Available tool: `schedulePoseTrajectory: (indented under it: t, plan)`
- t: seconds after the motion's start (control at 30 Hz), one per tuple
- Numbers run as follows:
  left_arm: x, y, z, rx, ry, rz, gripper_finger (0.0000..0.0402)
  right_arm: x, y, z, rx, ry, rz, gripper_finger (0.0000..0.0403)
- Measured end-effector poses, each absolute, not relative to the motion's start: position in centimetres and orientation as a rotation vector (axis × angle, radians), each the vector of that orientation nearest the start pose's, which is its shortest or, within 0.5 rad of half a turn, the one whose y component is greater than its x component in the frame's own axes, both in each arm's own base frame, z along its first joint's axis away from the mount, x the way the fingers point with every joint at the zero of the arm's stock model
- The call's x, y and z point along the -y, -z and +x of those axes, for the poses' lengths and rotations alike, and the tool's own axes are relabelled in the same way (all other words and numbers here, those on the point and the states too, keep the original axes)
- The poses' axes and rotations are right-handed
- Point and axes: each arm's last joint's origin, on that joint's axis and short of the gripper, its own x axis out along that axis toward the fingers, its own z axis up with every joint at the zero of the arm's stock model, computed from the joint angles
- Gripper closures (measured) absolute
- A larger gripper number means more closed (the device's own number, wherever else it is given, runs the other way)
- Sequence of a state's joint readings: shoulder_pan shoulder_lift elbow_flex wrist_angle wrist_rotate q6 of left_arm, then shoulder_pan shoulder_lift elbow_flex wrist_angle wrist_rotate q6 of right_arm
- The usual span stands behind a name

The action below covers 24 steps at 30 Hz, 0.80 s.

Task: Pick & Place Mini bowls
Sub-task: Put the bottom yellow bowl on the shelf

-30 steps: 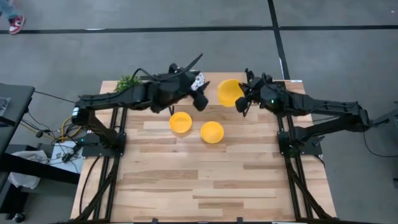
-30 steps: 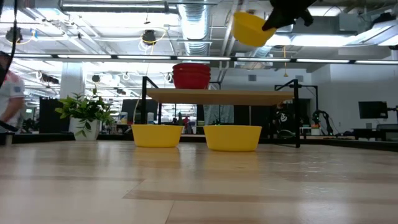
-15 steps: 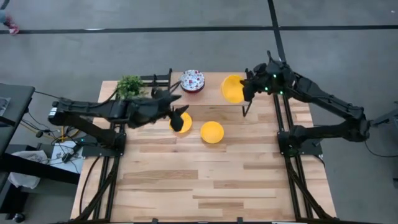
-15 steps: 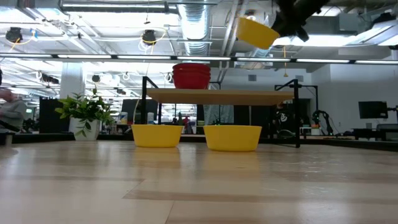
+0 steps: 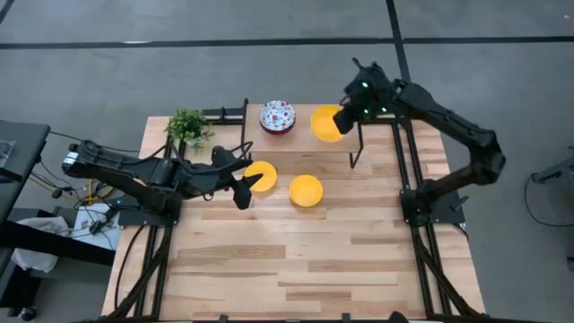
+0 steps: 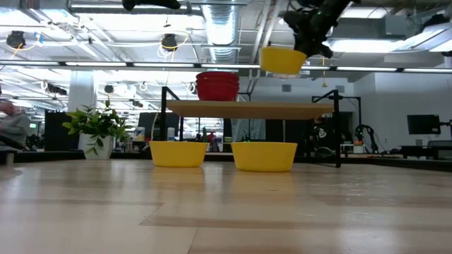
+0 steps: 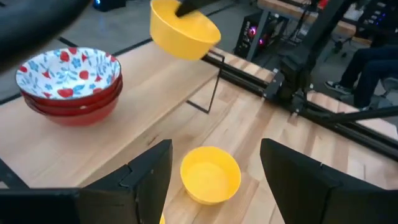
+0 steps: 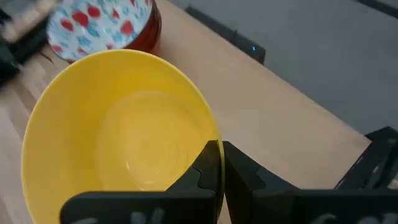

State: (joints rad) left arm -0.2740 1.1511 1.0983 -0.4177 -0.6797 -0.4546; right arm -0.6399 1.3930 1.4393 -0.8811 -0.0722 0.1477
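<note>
A plain yellow mini bowl [image 5: 326, 124] hangs over the raised wooden shelf [image 6: 251, 108], with my right gripper [image 5: 346, 119] shut on it. Three stacked mini bowls, white with red and blue flowers inside and red outside [image 5: 277, 117], sit on the shelf beside it. Two more yellow mini bowls [image 5: 263, 177] [image 5: 306, 190] rest on their bases on the table. My left gripper [image 5: 243, 183] hovers open at the left one's near-left side. In the left wrist view its fingers [image 7: 146, 180] frame the other table bowl [image 7: 210, 175] without touching it. My right gripper pinches the yellow bowl's rim [image 8: 213, 147] on the side nearest the wrist, one finger inside the bowl and one outside. The fingers [image 8: 209, 169] slant down from the table's right. The bowl hangs about level, mouth up, clear above the shelf [image 6: 284, 60].
A small green plant [image 5: 186, 126] stands at the table's far left corner. The shelf's thin black metal legs [image 5: 356, 152] stand on the table behind the yellow bowls. Bare wooden tabletop [image 5: 296, 260] fills the near half. Beyond the table a person sits at the left [image 6: 10, 127].
My left gripper has drawn back from the floral stack, down and toward the table's near-left, rolling as it went. It is still open and now sits by the left yellow bowl. My right gripper has carried its bowl toward the far edge and the stack. The bowl has gone from tilted to level.
</note>
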Motion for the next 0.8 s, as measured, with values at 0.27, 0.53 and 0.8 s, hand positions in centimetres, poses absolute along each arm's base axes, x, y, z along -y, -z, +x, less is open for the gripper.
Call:
schedulePoseTrajectory:
  t: [0.27,0.53,0.8]
  plan:
    - [4.9,-33.9,23.7,-0.353,-0.478,-0.2,0.016,19.4,-35.9,25.0,-0.919,0.56,0.397,0.0403]
    - [5.0,-33.7,23.8,-0.355,-0.45,-0.16,0.016,21.4,-33.7,25.5,-1.008,0.559,0.411,0.0403]
    - [5.1,-33.8,23.9,-0.347,-0.438,-0.141,0.016,22.1,-32.5,26.2,-1.039,0.535,0.436,0.0403]
